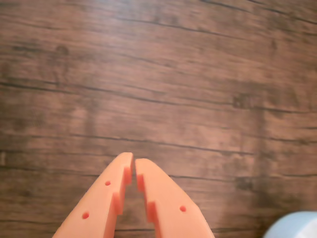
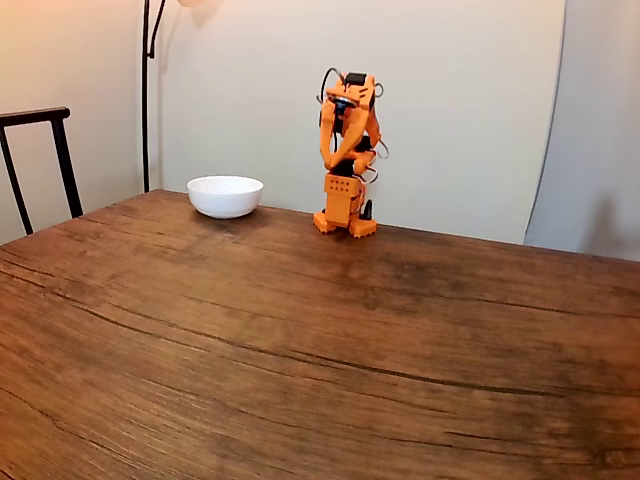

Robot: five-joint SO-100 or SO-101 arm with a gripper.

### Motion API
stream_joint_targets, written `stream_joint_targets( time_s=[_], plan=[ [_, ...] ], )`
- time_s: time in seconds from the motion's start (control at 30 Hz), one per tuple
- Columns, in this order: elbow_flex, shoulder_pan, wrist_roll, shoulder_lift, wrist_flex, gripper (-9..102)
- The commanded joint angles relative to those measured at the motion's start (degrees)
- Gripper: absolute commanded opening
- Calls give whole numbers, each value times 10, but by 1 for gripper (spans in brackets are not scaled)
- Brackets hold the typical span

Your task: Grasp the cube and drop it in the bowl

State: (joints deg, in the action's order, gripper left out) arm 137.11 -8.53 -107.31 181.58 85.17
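Orange gripper (image 1: 133, 161) nearly shut, gripping nothing, folded above the wooden table (image 2: 320, 340): likely a rest pose. White bowl (image 2: 225, 195) waiting beside the base.

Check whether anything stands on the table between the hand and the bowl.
Nothing visible does. In the fixed view the bowl sits left of the folded arm on bare wooden table. In the wrist view the hand, nearly closed and holding nothing, hangs over bare wood.
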Motion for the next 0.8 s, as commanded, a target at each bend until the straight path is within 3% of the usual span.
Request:
stream_joint_targets(
  time_s=[0.0,0.27,0.63,0.77],
  plan=[
    [32,27,4,17,-43,-1],
    [172,54,4,87,-163,-1],
    [278,56,1,89,-196,-1],
    [328,56,-4,89,-250,-1]
  ],
)
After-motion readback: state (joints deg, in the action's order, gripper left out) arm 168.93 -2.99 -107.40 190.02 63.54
